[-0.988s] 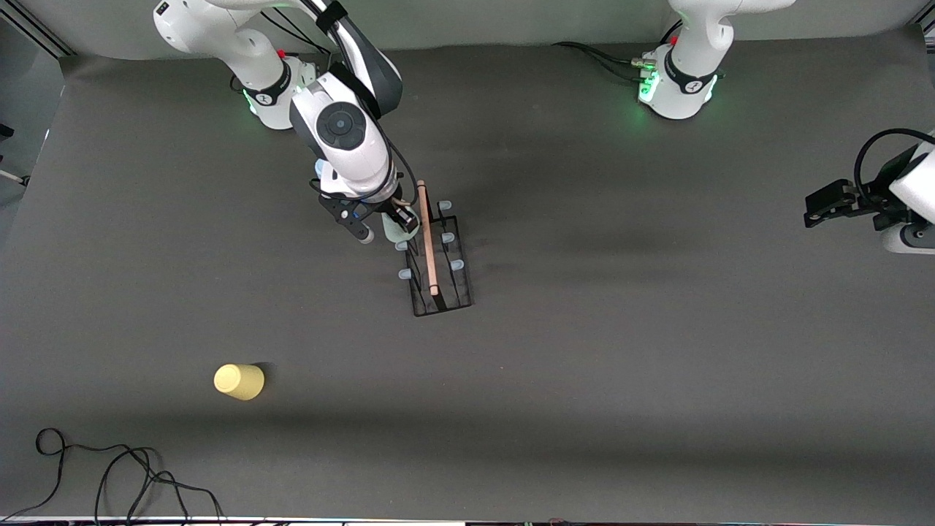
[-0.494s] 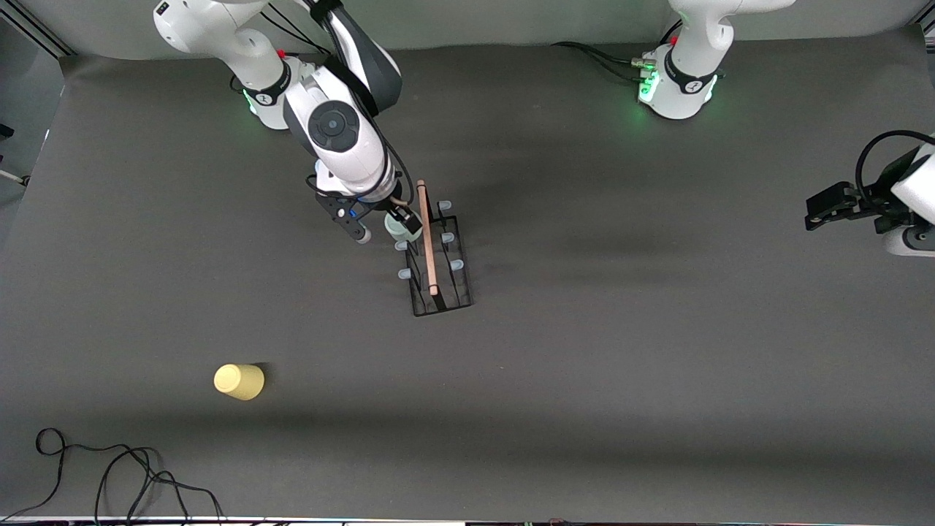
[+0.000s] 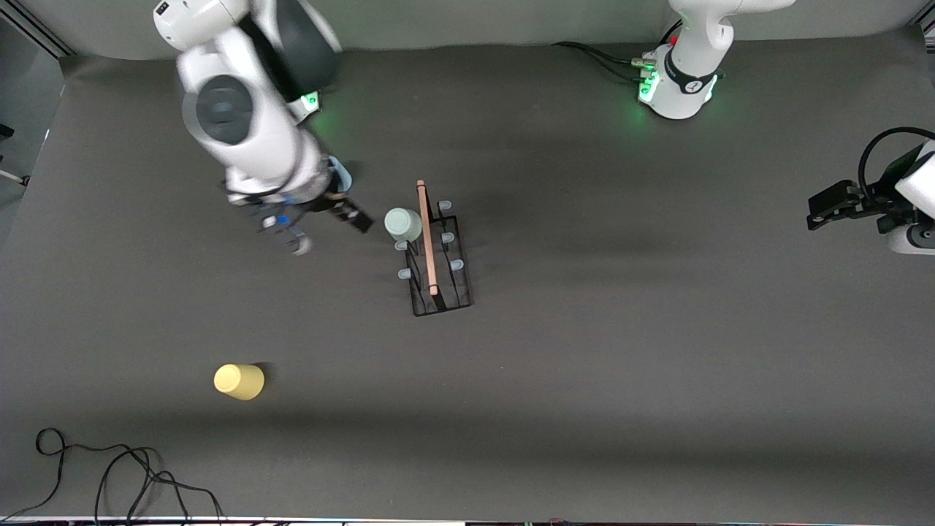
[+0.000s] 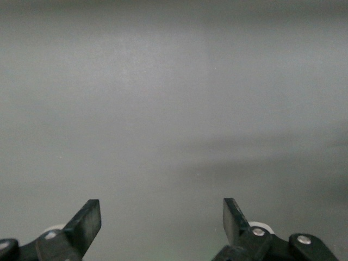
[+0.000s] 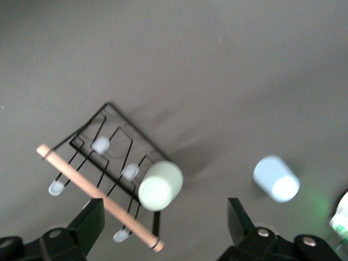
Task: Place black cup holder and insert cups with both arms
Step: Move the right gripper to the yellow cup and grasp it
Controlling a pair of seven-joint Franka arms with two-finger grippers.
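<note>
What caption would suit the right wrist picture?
Open right gripper above the black cup holder, pale green cup on a peg, light blue cup beside.

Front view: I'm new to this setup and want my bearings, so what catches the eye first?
The black cup holder stands mid-table with a pale green cup upturned on a peg at its end nearest the robots' bases. The right gripper hangs open over the table beside it, and a light blue cup sits near that arm. A yellow cup lies alone, nearer the front camera; the left gripper waits open.

Dark grey table (image 3: 584, 380), black cup holder (image 3: 441, 281), yellow cup (image 3: 238, 381), blue cup (image 5: 276, 179)
</note>
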